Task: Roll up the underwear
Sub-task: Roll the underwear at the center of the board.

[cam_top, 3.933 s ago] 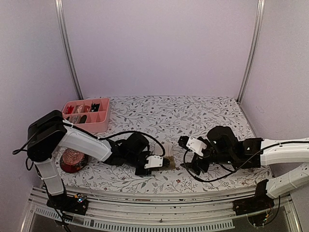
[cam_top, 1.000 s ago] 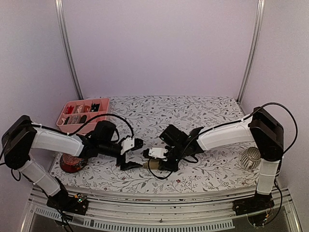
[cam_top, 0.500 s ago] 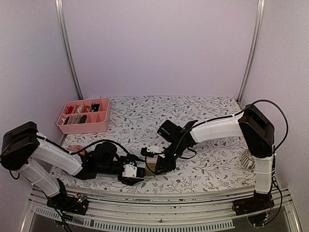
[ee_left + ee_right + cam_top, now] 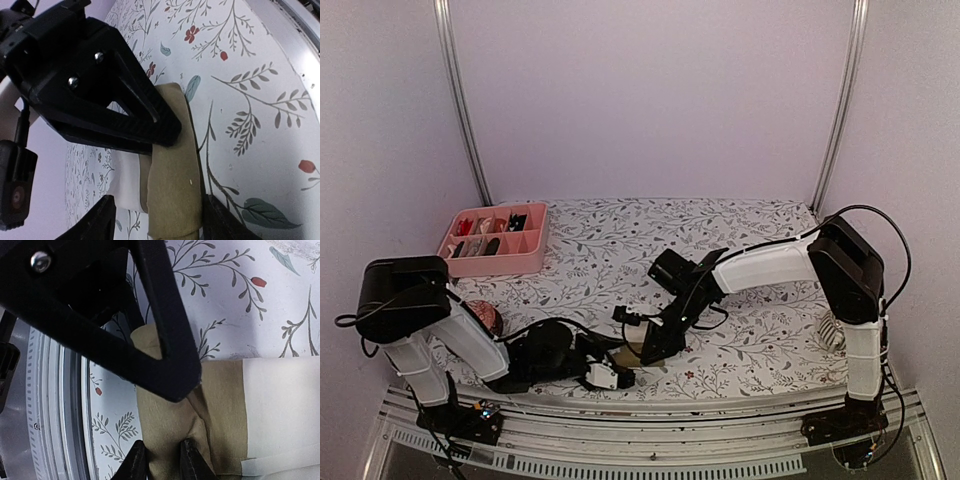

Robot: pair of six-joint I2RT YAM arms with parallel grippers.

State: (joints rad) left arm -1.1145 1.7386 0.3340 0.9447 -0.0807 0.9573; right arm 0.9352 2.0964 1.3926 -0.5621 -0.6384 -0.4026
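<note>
The tan-beige underwear (image 4: 631,352) lies partly rolled near the table's front edge, its pale band (image 4: 280,405) flat beside the roll. My right gripper (image 4: 162,462) is partly closed around a fold of the tan cloth (image 4: 170,420), reaching in from the right (image 4: 650,345). My left gripper (image 4: 165,225) comes in low from the left (image 4: 608,376). Its jaws straddle the tan roll (image 4: 172,185): one finger (image 4: 225,220) touches the roll's side, while the other (image 4: 105,220) stands off past the pale band (image 4: 127,180). Each wrist view shows the other gripper's black finger pressed on the cloth.
A pink divided tray (image 4: 525,262) with small items stands at the back left. A red round tin (image 4: 488,318) sits behind the left arm, and a white ribbed object (image 4: 832,330) is at the right. The table's metal front rail (image 4: 50,390) runs close to the roll.
My left arm has swung down to the near edge, and its jaws have opened around the tan roll. The right gripper has come down and partly closed around the cloth.
</note>
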